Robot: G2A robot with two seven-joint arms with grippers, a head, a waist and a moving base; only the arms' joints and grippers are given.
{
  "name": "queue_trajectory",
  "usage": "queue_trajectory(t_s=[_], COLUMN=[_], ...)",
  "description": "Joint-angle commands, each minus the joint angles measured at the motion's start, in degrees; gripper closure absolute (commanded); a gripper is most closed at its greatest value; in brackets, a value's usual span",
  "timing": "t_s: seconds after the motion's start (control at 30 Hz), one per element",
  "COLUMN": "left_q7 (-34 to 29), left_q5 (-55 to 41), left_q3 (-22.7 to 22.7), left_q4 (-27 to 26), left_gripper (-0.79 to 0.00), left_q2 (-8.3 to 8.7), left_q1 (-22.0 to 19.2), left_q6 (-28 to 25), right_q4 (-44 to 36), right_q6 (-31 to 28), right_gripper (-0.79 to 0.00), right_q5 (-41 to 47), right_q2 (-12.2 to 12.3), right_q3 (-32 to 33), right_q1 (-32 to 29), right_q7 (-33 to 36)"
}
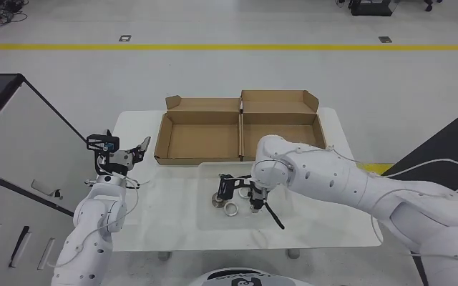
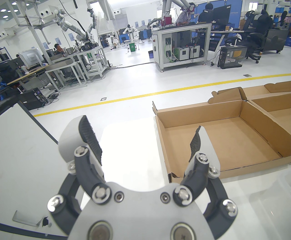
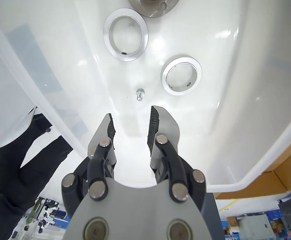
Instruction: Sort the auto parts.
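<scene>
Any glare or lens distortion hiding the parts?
Right wrist view: glare patches on the glossy white tray, though larger ring, smaller ring and bolt show plainly. Left wrist view: wide-angle bows the yellow floor line. Top view: evenly lit table.

Left end effector (image 2: 142, 123) and right end effector (image 3: 131, 112) have fingers parted.

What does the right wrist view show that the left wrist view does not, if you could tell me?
The right wrist view has the open right gripper over a white tray holding a larger ring, a smaller ring, a small bolt and a flanged part. The left wrist view instead has the open left gripper, the bare inside of a cardboard box and a second box beside it. Both include brown box cardboard.
</scene>
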Motion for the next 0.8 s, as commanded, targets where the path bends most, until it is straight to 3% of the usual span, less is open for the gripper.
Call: queue_trajectory(t_s=[0.0, 0.77], left_q7=[0.0, 0.0], left_q5=[0.0, 0.0], left_q3=[0.0, 0.0], left_q4=[0.0, 0.0], left_gripper=[-0.785, -0.785], left_q2=[0.0, 0.0], left_q1=[0.0, 0.0], left_q6=[0.0, 0.0], right_q4=[0.7, 7.2], right_q6=[-0.3, -2.7], right_gripper=[-0.339, -0.308], right_q5=[-0.1, -0.5], right_q2=[-0.4, -4.7], right_q3=[0.0, 0.0], right_q1=[-0.3, -2.5], right_q7=[-0.1, 0.5])
